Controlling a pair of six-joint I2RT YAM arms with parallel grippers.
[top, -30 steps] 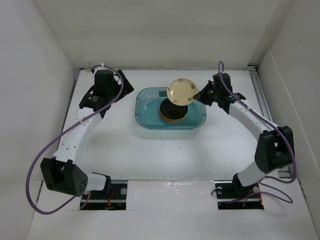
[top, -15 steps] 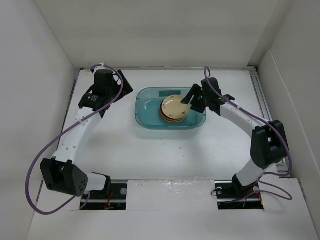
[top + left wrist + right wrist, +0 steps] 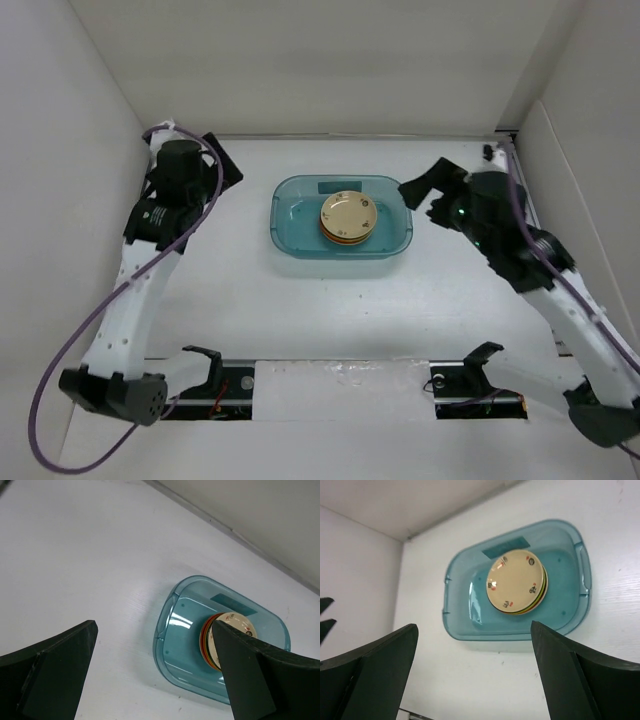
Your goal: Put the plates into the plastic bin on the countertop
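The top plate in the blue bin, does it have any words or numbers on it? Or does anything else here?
Cream plate: small red and dark marks near its rim, too small to read; cannot tell whether they are letters or pictures.
Teal plastic bin: a darker rectangular patch at its far end, no text readable.
Nothing else shows readable writing.

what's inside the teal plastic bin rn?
One stack of small round plates sits inside the translucent teal plastic bin, a cream-beige plate on top. Only coloured edges of those beneath show; their count is hidden.
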